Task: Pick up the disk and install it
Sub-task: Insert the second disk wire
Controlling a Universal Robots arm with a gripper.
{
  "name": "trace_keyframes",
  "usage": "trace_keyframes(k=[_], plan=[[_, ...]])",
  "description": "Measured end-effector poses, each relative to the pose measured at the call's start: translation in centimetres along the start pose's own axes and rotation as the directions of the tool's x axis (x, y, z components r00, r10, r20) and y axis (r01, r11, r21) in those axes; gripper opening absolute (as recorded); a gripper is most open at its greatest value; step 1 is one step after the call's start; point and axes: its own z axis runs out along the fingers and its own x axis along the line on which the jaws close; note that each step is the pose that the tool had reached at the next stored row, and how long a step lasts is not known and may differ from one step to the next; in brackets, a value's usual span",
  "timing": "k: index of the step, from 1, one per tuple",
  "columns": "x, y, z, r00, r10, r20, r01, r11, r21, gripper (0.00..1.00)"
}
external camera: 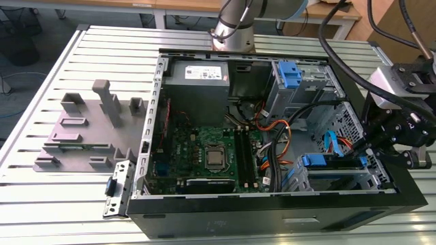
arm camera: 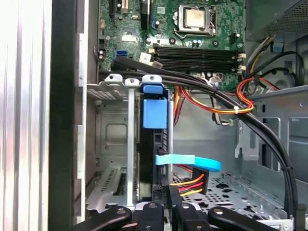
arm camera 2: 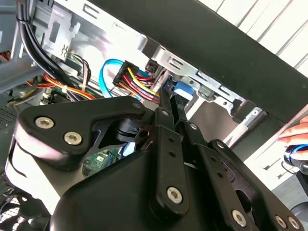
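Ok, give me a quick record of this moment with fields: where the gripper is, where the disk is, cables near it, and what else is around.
gripper: at the open computer case's edge on the exterior view's right, over the drive cage
disk: on edge in the drive cage, blue carrier tab showing
cables: blue data cable and coloured power wires at its rear
outside the case: grey fixture on the slatted table

Exterior view: I looked down from high and well back onto the open computer case (external camera: 272, 153) on the slatted table (external camera: 41, 204).
First wrist view: I faced close along the drive cage (arm camera: 125, 144) toward the motherboard (arm camera: 192, 29).
Second wrist view: I looked very close past the gripper (arm camera 2: 166, 103) linkage.
Shared: all showed the orange-yellow power cables (external camera: 278, 125).
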Motion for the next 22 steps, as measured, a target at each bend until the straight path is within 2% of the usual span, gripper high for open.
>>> trace_keyframes(k=[5, 17, 19, 20, 22], plan=[[0.49, 0.14, 0.23, 1.0, -0.002, 0.0001, 0.002, 1.0, 0.0023, 0.16], [0.56, 0.15, 0.41, 1.0, -0.003, 0.0003, 0.003, 1.0, 0.0023, 0.16], [0.56, 0.15, 0.42, 1.0, -0.003, 0.0003, 0.003, 1.0, 0.0023, 0.18], [0.56, 0.15, 0.42, 1.0, -0.003, 0.0002, 0.003, 1.0, 0.0023, 0.24], [0.56, 0.16, 0.42, 1.0, -0.003, 0.0, 0.003, 1.0, 0.0023, 0.24]])
